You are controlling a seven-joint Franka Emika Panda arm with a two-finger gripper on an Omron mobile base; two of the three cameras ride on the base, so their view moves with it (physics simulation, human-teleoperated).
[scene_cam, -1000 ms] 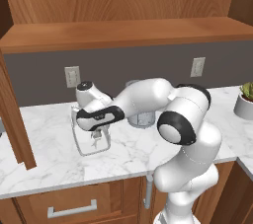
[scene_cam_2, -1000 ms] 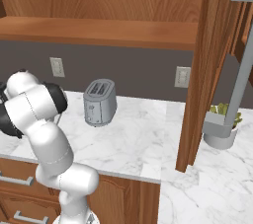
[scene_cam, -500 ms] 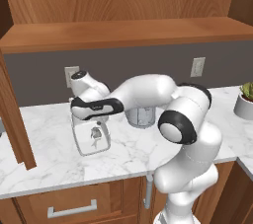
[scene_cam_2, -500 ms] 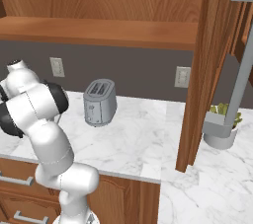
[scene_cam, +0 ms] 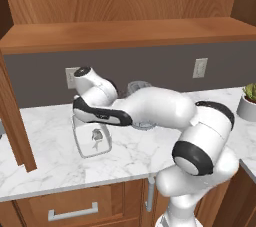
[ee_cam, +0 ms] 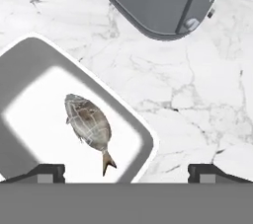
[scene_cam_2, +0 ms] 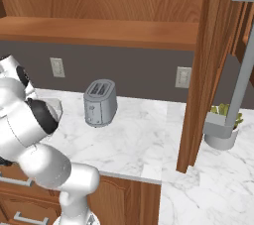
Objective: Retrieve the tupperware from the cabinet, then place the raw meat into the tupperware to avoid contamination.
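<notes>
Hand view: gripper (ee_cam: 126,172) wide open and empty, raw meat (ee_cam: 90,125) lying inside tupperware (ee_cam: 29,60) directly below; risk of clipping the tub's rim and tipping it if lowered carelessly.

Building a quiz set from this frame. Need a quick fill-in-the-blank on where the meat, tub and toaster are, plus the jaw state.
1. The raw meat lies inside the ____.
2. The tupperware stands on the marble ____.
3. The gripper hovers above the tub with its jaws ____.
4. In the hand view, the silver ____ stands on the marble beyond the tub.

Missing words: tupperware; counter; open; toaster
</notes>
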